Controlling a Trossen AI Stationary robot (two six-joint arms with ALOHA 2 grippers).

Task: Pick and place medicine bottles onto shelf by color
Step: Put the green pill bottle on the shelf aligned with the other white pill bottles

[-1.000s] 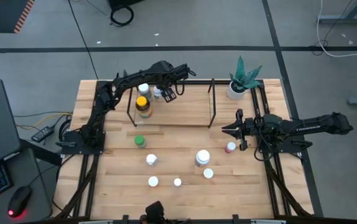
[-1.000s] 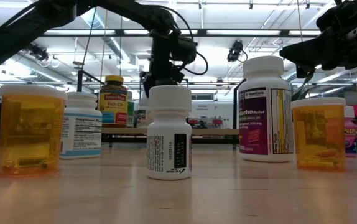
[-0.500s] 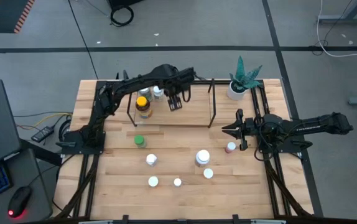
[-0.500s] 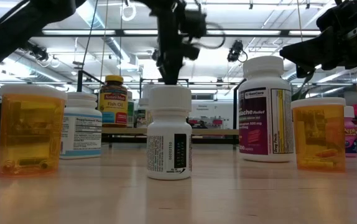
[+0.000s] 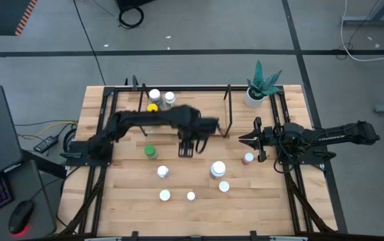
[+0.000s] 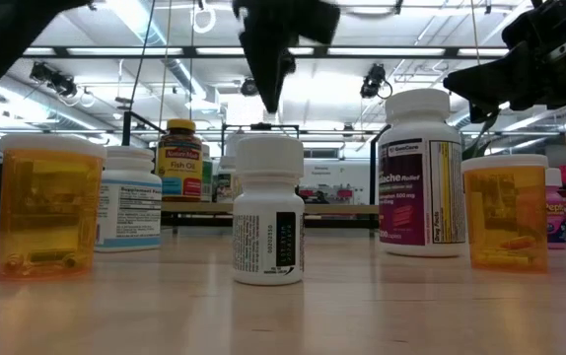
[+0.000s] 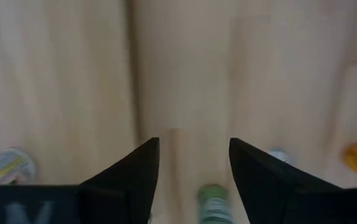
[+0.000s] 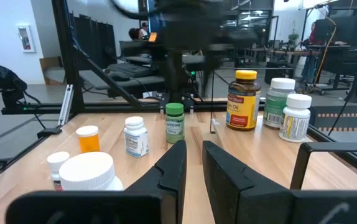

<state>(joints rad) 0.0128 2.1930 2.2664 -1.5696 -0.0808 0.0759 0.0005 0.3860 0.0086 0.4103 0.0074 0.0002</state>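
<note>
Three bottles (yellow-capped (image 5: 152, 108), two white-capped (image 5: 162, 97)) are left on the shelf (image 5: 212, 115) as the left hand (image 5: 186, 148), released and empty, is swung back over the desk (image 5: 199, 182) toward the loose bottles (image 5: 190, 181); right hand (image 5: 244, 140) parked, narrowly parted.

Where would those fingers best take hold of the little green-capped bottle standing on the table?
Probably around the body just under the cap, coming straight down from above. The green-capped bottle stands upright and alone on the table, with free space on every side, so open fingers could straddle it. The left gripper hangs open nearby, empty. The round body should seat between two flat fingers from any side.
</note>
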